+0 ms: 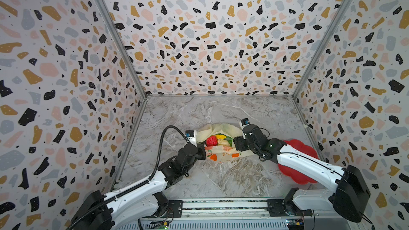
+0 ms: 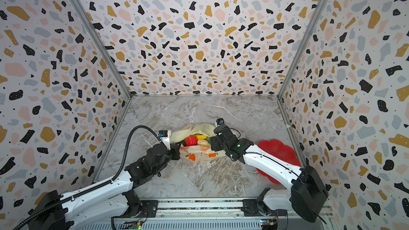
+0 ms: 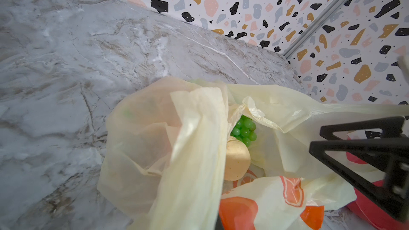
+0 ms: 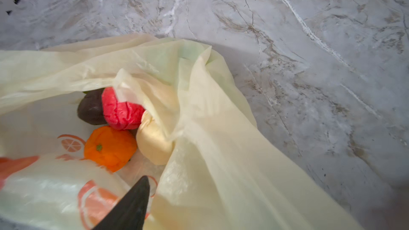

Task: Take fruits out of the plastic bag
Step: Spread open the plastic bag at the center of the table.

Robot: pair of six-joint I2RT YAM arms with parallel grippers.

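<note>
The plastic bag (image 1: 219, 130) (image 2: 194, 129) lies open mid-table, pale yellow with orange prints. Fruits fill its mouth: a red one (image 1: 211, 140), a yellow banana (image 1: 220, 137) and a beige piece (image 1: 223, 143). My left gripper (image 1: 202, 151) is shut on the bag's left edge, and the film (image 3: 194, 151) runs down over its jaws. Green grapes (image 3: 244, 129) and the beige piece (image 3: 236, 162) show inside. My right gripper (image 1: 235, 144) (image 4: 203, 186) is open at the bag's right rim. One finger (image 4: 132, 202) is inside near the orange (image 4: 110, 147); film hides the other. A red fruit (image 4: 121, 111) and a dark one (image 4: 90, 109) lie beyond.
A red flower-shaped plate (image 1: 296, 149) (image 2: 278, 151) sits right of the bag, partly under my right arm. Patterned walls close the marble table (image 1: 221, 180) on three sides. Bare marble lies in front of and behind the bag.
</note>
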